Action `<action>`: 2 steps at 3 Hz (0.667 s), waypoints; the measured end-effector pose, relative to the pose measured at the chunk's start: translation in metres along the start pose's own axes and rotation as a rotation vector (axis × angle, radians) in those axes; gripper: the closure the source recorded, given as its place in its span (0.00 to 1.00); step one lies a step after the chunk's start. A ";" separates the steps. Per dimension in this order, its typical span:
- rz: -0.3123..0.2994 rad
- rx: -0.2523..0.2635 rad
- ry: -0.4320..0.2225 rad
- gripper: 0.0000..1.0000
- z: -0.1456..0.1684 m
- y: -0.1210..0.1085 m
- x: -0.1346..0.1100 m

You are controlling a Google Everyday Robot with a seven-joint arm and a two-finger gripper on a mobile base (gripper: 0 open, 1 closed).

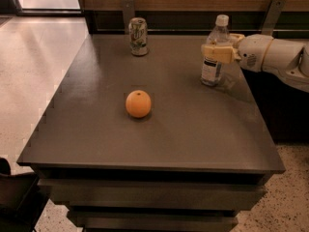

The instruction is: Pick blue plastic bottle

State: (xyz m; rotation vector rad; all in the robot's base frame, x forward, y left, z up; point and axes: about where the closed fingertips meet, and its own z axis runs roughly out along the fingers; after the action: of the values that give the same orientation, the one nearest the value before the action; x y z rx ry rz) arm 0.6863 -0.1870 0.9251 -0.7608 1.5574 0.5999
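The blue plastic bottle (211, 72), clear with a white cap and a white-and-dark label, stands upright at the back right of the dark table (193, 129). My gripper (216, 45) reaches in from the right at the bottle's mid-height. One yellowish finger (217, 53) lies across the bottle's front and the other sits behind it, so the gripper is closed around the bottle. The bottle's base rests on the table.
A green-and-silver soda can (138, 36) stands at the back of the table, left of centre. An orange (138, 104) lies near the table's middle. A wooden wall with metal brackets runs behind the table. Light floor lies to the left.
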 end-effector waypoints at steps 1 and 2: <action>0.001 0.004 -0.018 1.00 -0.005 -0.006 -0.015; 0.021 0.021 -0.041 1.00 -0.014 -0.016 -0.031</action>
State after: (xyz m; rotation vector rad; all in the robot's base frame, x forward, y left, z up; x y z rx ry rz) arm 0.6909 -0.2043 0.9581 -0.7129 1.5331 0.6098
